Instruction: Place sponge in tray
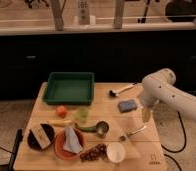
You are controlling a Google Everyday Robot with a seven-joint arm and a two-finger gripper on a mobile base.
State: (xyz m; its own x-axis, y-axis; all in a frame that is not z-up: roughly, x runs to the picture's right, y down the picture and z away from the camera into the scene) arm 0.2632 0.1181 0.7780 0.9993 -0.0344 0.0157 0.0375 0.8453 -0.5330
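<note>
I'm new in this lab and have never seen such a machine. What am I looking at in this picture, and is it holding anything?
The white curved shape on the right is a robot arm. At its end hangs a two-finger gripper, open and holding nothing, just right of the sponge. One camera looks down on a wooden table from above. Where the camera is mounted I cannot tell. On the table are a green tray, the small blue-grey sponge, a brush, an orange plate with a pale-blue cloth, a dark bowl and a white cup. The sponge lies on the wood, outside the tray.
</note>
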